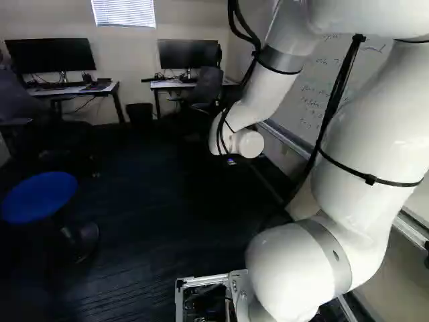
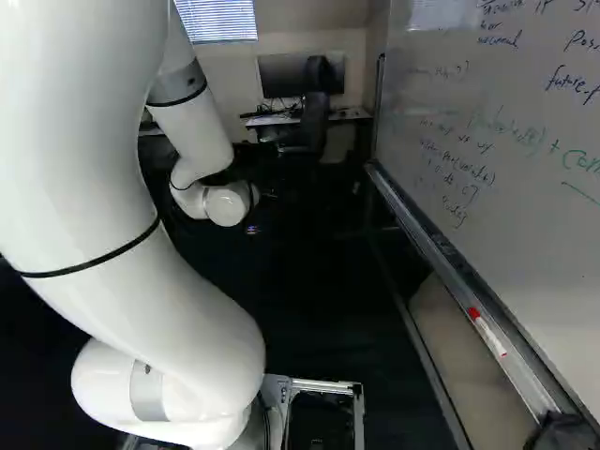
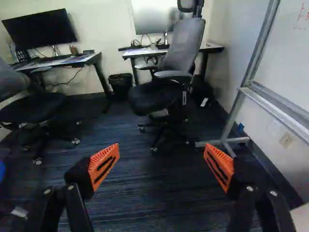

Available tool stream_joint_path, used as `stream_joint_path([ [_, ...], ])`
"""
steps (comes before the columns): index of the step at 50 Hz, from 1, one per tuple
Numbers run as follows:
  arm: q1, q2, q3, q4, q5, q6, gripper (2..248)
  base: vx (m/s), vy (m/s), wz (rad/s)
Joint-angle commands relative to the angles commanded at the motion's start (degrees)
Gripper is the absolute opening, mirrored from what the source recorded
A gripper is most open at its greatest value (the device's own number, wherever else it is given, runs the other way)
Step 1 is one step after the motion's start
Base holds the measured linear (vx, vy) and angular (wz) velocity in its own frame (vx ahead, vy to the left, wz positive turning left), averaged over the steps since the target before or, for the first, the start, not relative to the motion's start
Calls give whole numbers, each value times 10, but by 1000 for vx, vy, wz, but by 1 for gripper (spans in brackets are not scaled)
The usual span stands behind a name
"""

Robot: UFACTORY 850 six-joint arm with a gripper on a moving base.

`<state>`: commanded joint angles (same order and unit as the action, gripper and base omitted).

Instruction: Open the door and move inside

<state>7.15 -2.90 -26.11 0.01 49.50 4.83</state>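
Wrist view: gripper wide open, gripping nothing. The door is in no view, so whether opening it is done or left cannot be told; far desk and right-hand whiteboard don't show that entry is done.

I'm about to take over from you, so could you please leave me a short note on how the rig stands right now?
Gripper: jaws wide apart, nothing between them.
Door: not visible in any view; I can't say where it is.
Around: whiteboard along the right of the right base view, grey office chair ahead of the jaws, blue stool at the left of the left base view.
Done: no opened door or way in shows.
Left: probably find it, open it and move inside.
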Motion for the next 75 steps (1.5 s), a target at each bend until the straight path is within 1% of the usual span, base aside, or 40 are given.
stream_joint_path([
  [36,0,0,0,0,0,0,247,112,4,2],
  [59,0,1,1,0,0,0,247,-1,-1,0],
  [75,-5,14,15,0,0,-3,247,0,0,0],
])
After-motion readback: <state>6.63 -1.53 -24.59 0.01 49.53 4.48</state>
